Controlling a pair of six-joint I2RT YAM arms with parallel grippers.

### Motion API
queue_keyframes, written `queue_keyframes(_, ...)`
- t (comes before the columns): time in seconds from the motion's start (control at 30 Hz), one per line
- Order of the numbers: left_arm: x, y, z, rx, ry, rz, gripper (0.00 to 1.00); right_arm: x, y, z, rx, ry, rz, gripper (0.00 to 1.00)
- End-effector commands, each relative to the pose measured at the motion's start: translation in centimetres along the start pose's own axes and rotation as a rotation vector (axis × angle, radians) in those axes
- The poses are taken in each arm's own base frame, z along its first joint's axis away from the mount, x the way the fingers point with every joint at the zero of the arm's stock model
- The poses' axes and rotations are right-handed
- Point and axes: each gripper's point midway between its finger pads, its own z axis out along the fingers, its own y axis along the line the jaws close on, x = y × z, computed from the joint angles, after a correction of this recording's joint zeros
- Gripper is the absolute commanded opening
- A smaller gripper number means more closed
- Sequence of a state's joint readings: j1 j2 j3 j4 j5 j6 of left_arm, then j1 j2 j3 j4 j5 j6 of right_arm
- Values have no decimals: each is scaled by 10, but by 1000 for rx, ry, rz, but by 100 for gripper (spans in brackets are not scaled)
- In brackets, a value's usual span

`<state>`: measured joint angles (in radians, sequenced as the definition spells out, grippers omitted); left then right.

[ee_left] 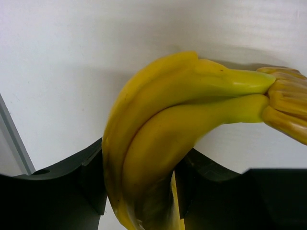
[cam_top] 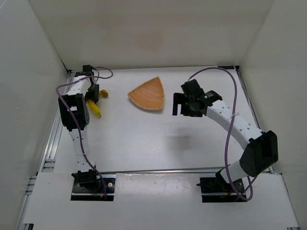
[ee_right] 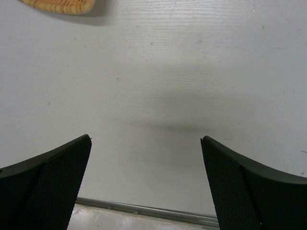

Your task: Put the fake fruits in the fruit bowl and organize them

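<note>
A bright yellow banana bunch (ee_left: pixel 163 120), two curved fruits joined at a tan stem end (ee_left: pixel 288 103), fills the left wrist view. My left gripper (ee_left: pixel 139 191) is shut on it, one black finger (ee_left: pixel 93 177) pressed to each side. In the top view the banana (cam_top: pixel 95 109) is at the far left, under my left gripper (cam_top: pixel 92 99), low over the table. The tan woven fruit bowl (cam_top: pixel 148 94) sits empty at the back middle. My right gripper (cam_top: pixel 180 106) hovers open and empty just right of the bowl. The bowl's edge (ee_right: pixel 62 5) shows at the top left of the right wrist view.
White walls close in the table on the left, back and right. A metal rail (cam_top: pixel 53 139) runs along the left edge, close to the left arm. A purple cable (cam_top: pixel 232 96) loops over the right arm.
</note>
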<state>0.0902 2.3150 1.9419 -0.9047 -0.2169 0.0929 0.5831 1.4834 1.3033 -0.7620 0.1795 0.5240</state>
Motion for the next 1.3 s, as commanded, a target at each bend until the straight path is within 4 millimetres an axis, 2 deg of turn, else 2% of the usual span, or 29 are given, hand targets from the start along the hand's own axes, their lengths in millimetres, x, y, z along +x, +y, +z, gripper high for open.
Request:
queue_keyframes(0.0, -4, 2, -40, 39, -59, -7, 10, -7, -4, -5, 12, -22, -38, 100)
queue_keyframes(0.07, -9, 2, -56, 39, -93, -5, 10, -3, -6, -4, 13, -19, -29, 100)
queue_keyframes(0.1, -18, 1, -77, 39, -141, -3, 10, -2, -7, -9, 8, -28, -28, 100)
queue_keyframes(0.17, -30, -10, -105, 51, -207, 4, 10, 7, -12, -6, 15, -17, -20, 100)
queue_keyframes(0.2, -38, -14, -128, 56, -262, 0, 10, 10, -13, -9, 12, -21, -9, 100)
queue_keyframes(0.27, -58, -43, -159, 86, -359, 45, 10, 18, -18, -6, 22, -4, -12, 100)
queue_keyframes(0.33, -73, -70, -178, 124, -432, 93, 10, 28, -23, -8, 27, 4, -4, 100)
queue_keyframes(0.37, -82, -99, -194, 169, -475, 149, 10, 33, -25, -5, 33, 16, 5, 100)
queue_keyframes(0.4, -89, -116, -201, 193, -505, 185, 12, 38, -31, -5, 43, 22, 12, 100)
queue_keyframes(0.43, -89, -150, -193, 231, -493, 237, 12, 37, -31, -6, 36, 11, 14, 100)
queue_keyframes(0.47, -100, -166, -204, 252, -535, 266, 12, 39, -36, -4, 47, 18, 22, 100)
queue_keyframes(0.5, -102, -184, -204, 279, -543, 301, 13, 41, -36, -5, 45, 15, 33, 100)
queue_keyframes(0.53, -103, -203, -183, 288, -518, 326, 14, 43, -40, -6, 50, 13, 40, 100)
queue_keyframes(0.57, -111, -228, -194, 317, -564, 361, 14, 39, -43, -9, 50, 1, 52, 100)
queue_keyframes(0.6, -112, -240, -189, 325, -564, 375, 14, 43, -45, -7, 55, 10, 51, 100)
queue_keyframes(0.63, -111, -258, -170, 331, -548, 393, 14, 40, -48, -10, 56, -3, 64, 100)
queue_keyframes(0.67, -119, -276, -180, 346, -596, 416, 16, 40, -53, -11, 62, -8, 65, 100)
queue_keyframes(0.73, -120, -294, -173, 356, -612, 440, 16, 37, -57, -14, 63, -21, 67, 100)
queue_keyframes(0.8, -128, -312, -177, 363, -669, 452, 17, 38, -67, -15, 82, -17, 70, 100)
queue_keyframes(0.83, -131, -313, -178, 365, -683, 448, 17, 38, -72, -15, 83, -15, 86, 100)
queue_keyframes(0.87, -128, -322, -171, 367, -675, 469, 18, 40, -73, -16, 87, -7, 86, 100)
queue_keyframes(0.97, -131, -329, -177, 374, -697, 470, 21, 42, -83, -21, 102, -8, 98, 100)
queue_keyframes(1.03, -122, -333, -167, 364, -671, 494, 23, 41, -88, -25, 104, -26, 106, 100)
queue_keyframes(1.1, -117, -330, -161, 348, -653, 508, 31, 42, -89, -28, 104, -27, 97, 100)
queue_keyframes(1.13, -109, -329, -148, 332, -623, 526, 33, 41, -92, -28, 110, -29, 107, 100)
queue_keyframes(1.17, -107, -327, -149, 332, -618, 527, 40, 42, -95, -29, 119, -23, 114, 100)
queue_keyframes(1.2, -105, -323, -150, 319, -614, 525, 42, 42, -95, -31, 115, -31, 115, 100)
queue_keyframes(1.23, -96, -322, -142, 316, -585, 535, 45, 40, -98, -31, 122, -32, 114, 100)
queue_keyframes(1.27, -93, -320, -140, 306, -576, 536, 54, 39, -98, -33, 121, -34, 114, 100)
